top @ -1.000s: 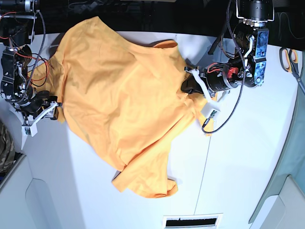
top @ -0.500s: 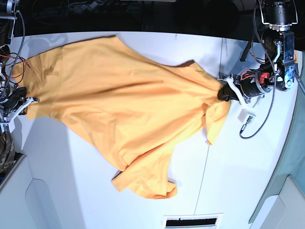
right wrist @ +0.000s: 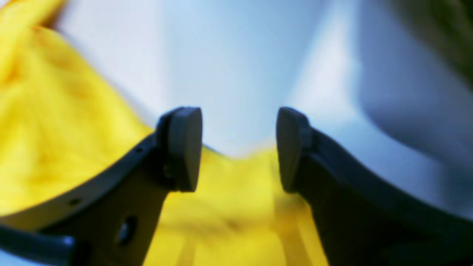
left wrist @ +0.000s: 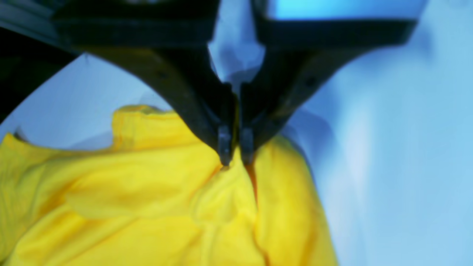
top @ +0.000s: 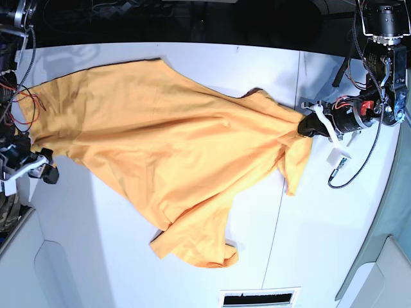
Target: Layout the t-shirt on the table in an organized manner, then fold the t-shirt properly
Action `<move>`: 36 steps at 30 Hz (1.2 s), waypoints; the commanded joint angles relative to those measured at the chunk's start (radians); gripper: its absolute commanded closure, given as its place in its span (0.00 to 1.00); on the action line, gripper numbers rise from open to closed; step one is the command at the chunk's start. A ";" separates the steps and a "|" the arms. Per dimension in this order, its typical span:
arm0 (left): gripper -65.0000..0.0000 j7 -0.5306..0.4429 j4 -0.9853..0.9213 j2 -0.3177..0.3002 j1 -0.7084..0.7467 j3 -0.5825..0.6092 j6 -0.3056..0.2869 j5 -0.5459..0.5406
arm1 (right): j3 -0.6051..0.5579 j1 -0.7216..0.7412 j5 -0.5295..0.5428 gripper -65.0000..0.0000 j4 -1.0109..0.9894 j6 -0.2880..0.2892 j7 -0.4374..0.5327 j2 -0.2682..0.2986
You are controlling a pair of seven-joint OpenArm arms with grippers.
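T-shirt (top: pixel 167 147) pinched by left gripper (left wrist: pixel 235 155); wrist and base views show right gripper (right wrist: pixel 239 147) spread.

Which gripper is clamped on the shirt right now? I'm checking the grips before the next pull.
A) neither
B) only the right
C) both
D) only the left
D: in the left wrist view the left gripper is pinched shut on a bunch of the t-shirt, while in the right wrist view the right gripper stands open with cloth below it but none between its pads.
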 commanded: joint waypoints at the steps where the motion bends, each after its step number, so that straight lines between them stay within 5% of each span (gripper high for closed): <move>1: 1.00 0.000 0.019 -0.016 -0.013 -0.006 -0.015 -0.028 | 0.005 0.049 0.008 0.51 0.018 0.005 0.036 -0.003; 7: 1.00 0.014 0.019 -0.016 -0.008 -0.006 -0.015 -0.069 | -0.084 0.138 -0.188 0.51 -0.021 -0.047 0.139 -0.128; 12: 1.00 0.050 0.019 -0.016 -0.008 -0.006 -0.018 -0.103 | -0.277 0.183 -0.256 0.53 -0.263 -0.090 0.274 -0.151; 18: 1.00 0.108 0.019 -0.017 -0.005 -0.006 -0.018 -0.124 | -0.376 0.171 -0.298 1.00 -0.366 -0.074 0.386 -0.150; 19: 1.00 0.109 0.019 -0.017 0.000 -0.006 -0.018 -0.123 | -0.375 0.171 -0.322 1.00 -0.364 -0.065 0.386 -0.145; 25: 1.00 0.076 0.011 -0.026 0.016 -0.006 -0.016 -0.016 | -0.264 0.171 -0.357 1.00 -0.314 -0.060 0.385 -0.084; 29: 1.00 -0.023 0.002 -0.065 0.016 -0.006 0.066 0.064 | -0.109 0.170 -0.341 1.00 -0.302 -0.045 0.380 -0.026; 32: 1.00 -0.052 -0.011 -0.083 0.008 -0.006 0.065 0.067 | -0.024 0.156 -0.251 1.00 -0.302 0.036 0.376 0.029; 35: 1.00 -0.053 -0.017 -0.081 -0.018 -0.006 0.055 0.061 | 0.030 0.151 -0.148 1.00 -0.301 0.045 0.324 0.060; 36: 0.93 -0.052 -0.017 -0.080 -0.029 -0.006 0.032 0.040 | 0.043 0.151 -0.107 0.97 -0.301 0.045 0.295 0.066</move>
